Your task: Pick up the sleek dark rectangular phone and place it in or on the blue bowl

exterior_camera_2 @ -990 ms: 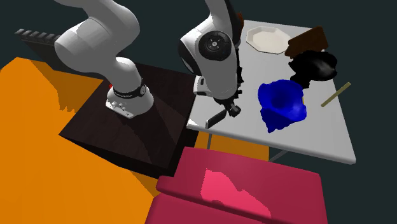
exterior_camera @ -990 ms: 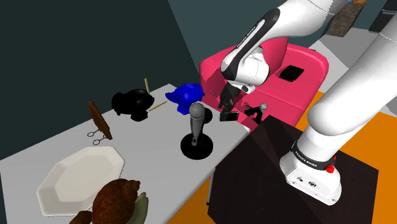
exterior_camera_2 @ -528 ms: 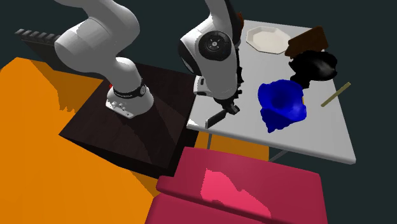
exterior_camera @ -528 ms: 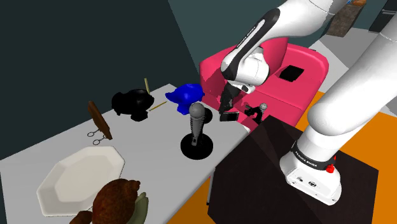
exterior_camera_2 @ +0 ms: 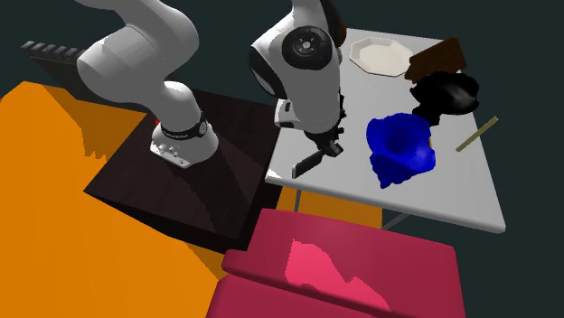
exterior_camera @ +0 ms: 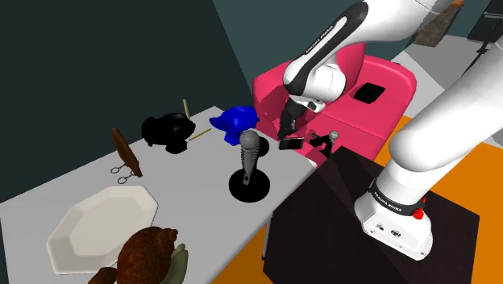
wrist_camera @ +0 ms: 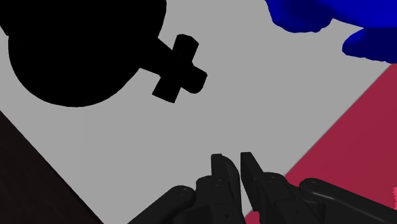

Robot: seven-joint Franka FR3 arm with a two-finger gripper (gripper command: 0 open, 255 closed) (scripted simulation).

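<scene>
- The thin black rectangular phone (exterior_camera: 292, 144) (exterior_camera_2: 308, 164) hangs tilted at the edge of the grey worktop (exterior_camera: 193, 161), on the side of the robot's dark box (exterior_camera_2: 208, 172). It sits just under the fingertips and seems to be off the surface.
- The all-black two-finger hand (exterior_camera: 284, 134) (wrist_camera: 232, 159) is almost fully closed, with only a thin slit between the fingers. I judge that it grips the phone by its upper end.
- The step in hand is therefore the lift: the grasp looks done and the carrying is not yet begun.
- The deep blue bowl with a wavy rim (exterior_camera: 234, 121) (exterior_camera_2: 400, 149) stands on the same worktop, near the hand but apart from it.
- The next move, in my judgement, is to raise the phone above the rim, bring it sideways over the bowl, then lower it and release it.
- A tall black stand with a round base and a grey knob (exterior_camera: 248, 165) is near this path.
- The red sofa (exterior_camera: 355, 113) lies beyond the worktop edge, so a slip here may drop the phone off the worktop.
</scene>
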